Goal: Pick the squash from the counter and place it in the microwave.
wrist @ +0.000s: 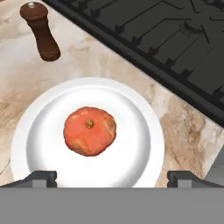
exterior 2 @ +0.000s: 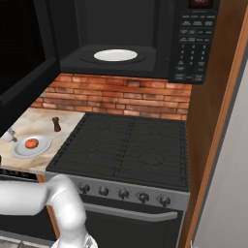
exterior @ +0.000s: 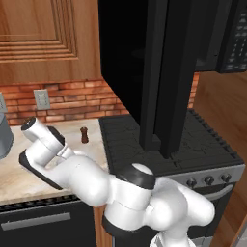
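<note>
Orange-red and lumpy, the squash (wrist: 89,131) sits in the middle of a pale plate (wrist: 39,131) on the marble desk (wrist: 183,127), stem nub facing up; it is roundish, a little wider than tall in the hand view (no clear long axis). The gripper (wrist: 112,178) hangs off to the left of it, jaws spread wide, holding nothing, fingertips (wrist: 41,178) flanking the plate's near rim. A brown pepper mill (wrist: 41,31) stands upright near the plate, beside the black stove (exterior 2: 126,145). The microwave (exterior 2: 145,38) stands open above the stove.
</note>
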